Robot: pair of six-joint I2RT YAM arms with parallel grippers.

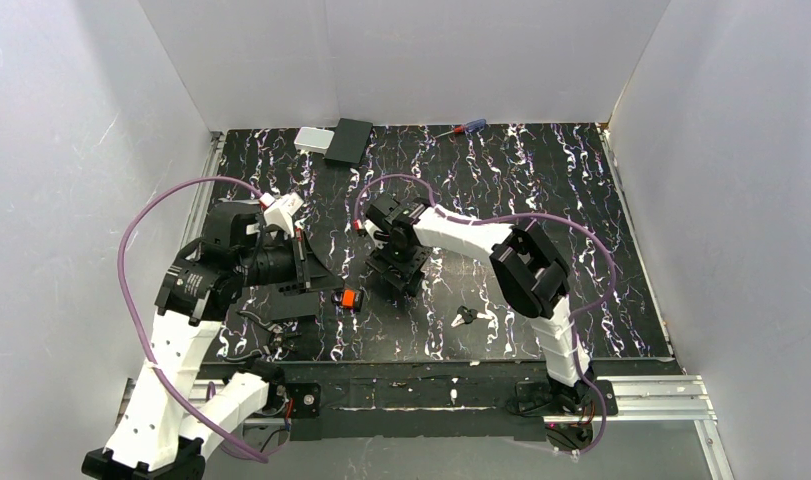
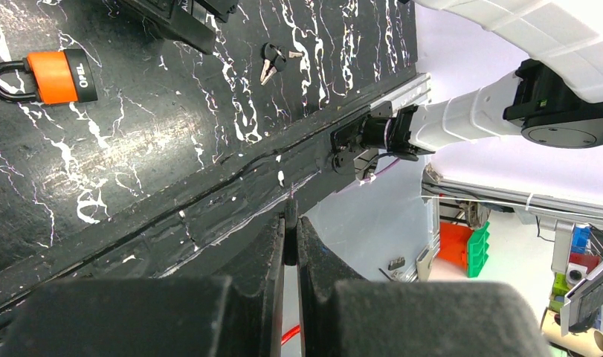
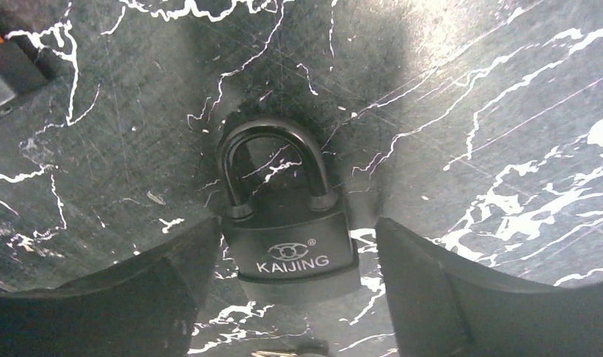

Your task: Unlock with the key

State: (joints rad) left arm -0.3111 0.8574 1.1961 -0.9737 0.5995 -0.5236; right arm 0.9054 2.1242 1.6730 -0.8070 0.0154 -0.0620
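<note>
Straddling the black padlock (image 3: 294,242) with the right gripper (image 3: 298,256), spread wide and holding nothing. One finger (image 3: 172,290) just beside the corner of the lock body, the other (image 3: 447,290) with a strip of bare table (image 3: 506,111) between. Padlock flat on the marbled top, both shackle legs seated in the body.

And the key (image 1: 466,317): toward the near edge and to the right of the black padlock, well apart from it, in nobody's grasp, open surface all round. Orange padlock (image 1: 349,299) to the left of the black padlock, also nearer the front edge.

Left gripper (image 2: 289,227) clenched on a thin dark thing, fingers pressed together, seen against the table's near edge, farther from the black padlock than the orange one.

Beyond the black padlock, a wide free stretch up to the far edge, with only a dark box (image 1: 349,141), a white box (image 1: 311,139) and a screwdriver (image 1: 461,128) along it
</note>
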